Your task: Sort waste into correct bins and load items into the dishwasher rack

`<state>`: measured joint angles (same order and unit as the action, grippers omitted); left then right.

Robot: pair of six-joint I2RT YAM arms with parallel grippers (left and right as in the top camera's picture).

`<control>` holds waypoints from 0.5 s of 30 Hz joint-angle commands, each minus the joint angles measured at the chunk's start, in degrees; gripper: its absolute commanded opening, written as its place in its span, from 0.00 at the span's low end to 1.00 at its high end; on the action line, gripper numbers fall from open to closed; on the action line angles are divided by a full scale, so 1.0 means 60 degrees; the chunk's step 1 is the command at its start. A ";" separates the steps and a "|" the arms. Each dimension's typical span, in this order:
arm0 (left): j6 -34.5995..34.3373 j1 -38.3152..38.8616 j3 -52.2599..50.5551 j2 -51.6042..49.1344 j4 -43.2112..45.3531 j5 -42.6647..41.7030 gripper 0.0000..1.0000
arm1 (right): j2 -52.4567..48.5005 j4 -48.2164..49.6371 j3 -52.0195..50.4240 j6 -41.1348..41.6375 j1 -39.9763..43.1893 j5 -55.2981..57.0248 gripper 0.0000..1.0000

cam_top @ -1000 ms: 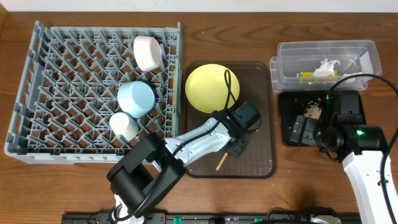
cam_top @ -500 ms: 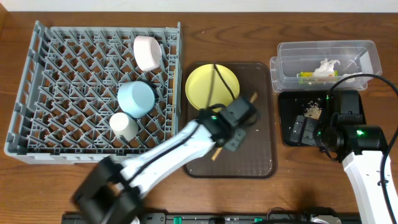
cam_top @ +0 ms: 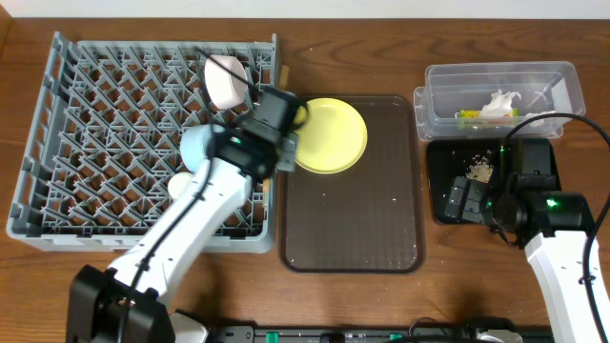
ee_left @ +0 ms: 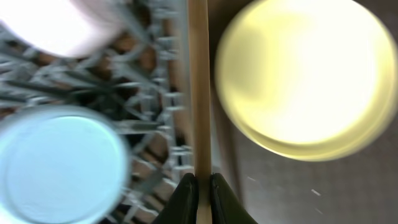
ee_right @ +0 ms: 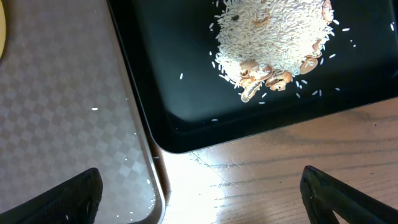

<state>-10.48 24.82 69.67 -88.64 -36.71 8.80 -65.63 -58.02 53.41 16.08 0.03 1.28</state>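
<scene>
My left gripper is shut on the wooden chopsticks and holds them over the right edge of the grey dishwasher rack; a tip sticks out toward the back. The rack holds a white bowl, a light blue bowl and a small white cup, both partly under my arm. The yellow plate lies on the brown tray. The clear tub holds the tissue and the wrapper. Rice scraps lie in the black tray. My right gripper is open and empty at that tray's front left corner.
In the left wrist view the blue bowl is left of the chopsticks, the white bowl at top left and the plate to the right. Bare wooden table lies in front of the trays.
My left gripper has lifted the chopsticks off the brown tray and carried them back and left to the rack's right edge. The right arm has not moved.
</scene>
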 commanded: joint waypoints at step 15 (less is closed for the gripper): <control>0.0058 -0.0820 -0.0029 -0.0353 0.0120 0.0117 0.38 | 0.0015 -0.0022 0.0044 -0.0051 0.0142 0.0029 0.99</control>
<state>-10.44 20.03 69.67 -90.28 -35.97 8.99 -65.63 -58.04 53.41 16.08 0.03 1.28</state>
